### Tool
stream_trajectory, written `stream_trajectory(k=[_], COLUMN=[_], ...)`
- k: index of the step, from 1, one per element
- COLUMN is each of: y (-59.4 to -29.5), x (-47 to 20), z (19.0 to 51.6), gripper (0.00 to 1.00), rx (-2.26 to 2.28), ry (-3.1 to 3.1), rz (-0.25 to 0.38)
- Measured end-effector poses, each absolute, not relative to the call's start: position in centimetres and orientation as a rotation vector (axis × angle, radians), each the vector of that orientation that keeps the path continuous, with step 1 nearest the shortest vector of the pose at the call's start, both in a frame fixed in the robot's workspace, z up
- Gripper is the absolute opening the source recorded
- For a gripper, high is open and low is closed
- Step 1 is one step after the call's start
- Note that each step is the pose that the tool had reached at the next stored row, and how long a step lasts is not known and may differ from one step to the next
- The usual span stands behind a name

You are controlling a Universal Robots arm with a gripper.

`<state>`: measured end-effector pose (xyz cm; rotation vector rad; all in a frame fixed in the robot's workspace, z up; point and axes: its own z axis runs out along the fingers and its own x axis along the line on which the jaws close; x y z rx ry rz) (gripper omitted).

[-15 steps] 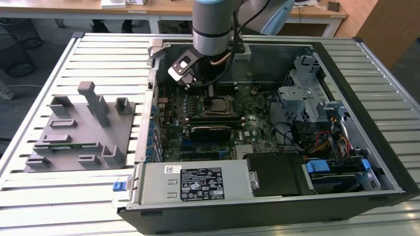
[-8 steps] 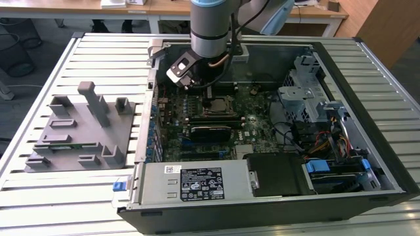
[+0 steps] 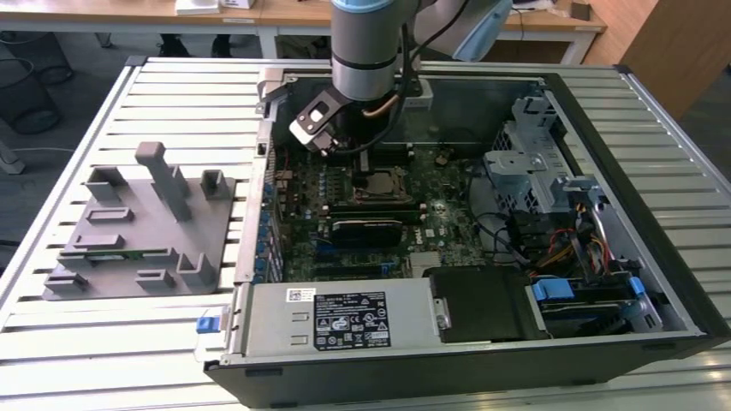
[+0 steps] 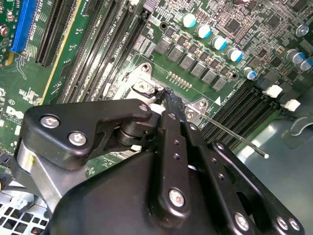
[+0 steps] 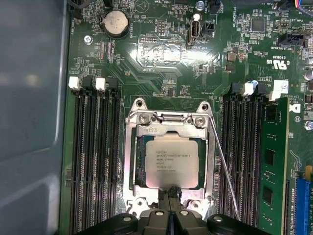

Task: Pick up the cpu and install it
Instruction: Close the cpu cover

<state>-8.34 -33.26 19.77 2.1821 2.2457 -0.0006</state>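
Observation:
The cpu (image 5: pixel 172 163), a square chip with a silver-grey top, lies flat in the socket's metal frame (image 5: pixel 131 161) on the motherboard (image 5: pixel 161 68). My gripper (image 5: pixel 171 192) is right at the chip's near edge, its two black fingers pressed together with nothing between them. The second wrist view shows the same closed gripper (image 4: pixel 165 94) with its tips down at the socket frame (image 4: pixel 143 87). The thin socket lever (image 5: pixel 226 171) slants free beside the frame. In the exterior view the arm (image 3: pixel 365 51) reaches down into the open computer case over the socket (image 3: pixel 381 183).
Empty memory slots (image 5: pixel 95 161) flank the socket, and a green memory stick (image 5: pixel 268 161) stands close by. In the exterior view a grey tray (image 3: pixel 126 231) with upright posts sits left of the case. A drive cage (image 3: pixel 537 163) and the power supply (image 3: pixel 342 318) crowd the case.

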Motion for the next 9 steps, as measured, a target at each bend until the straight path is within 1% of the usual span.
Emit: stream_trajectory(k=[9], y=[-33.25], x=[-8.34], z=[20.52], gripper=[0.11], rx=[2.182], ry=[2.246], rz=[-0.001])
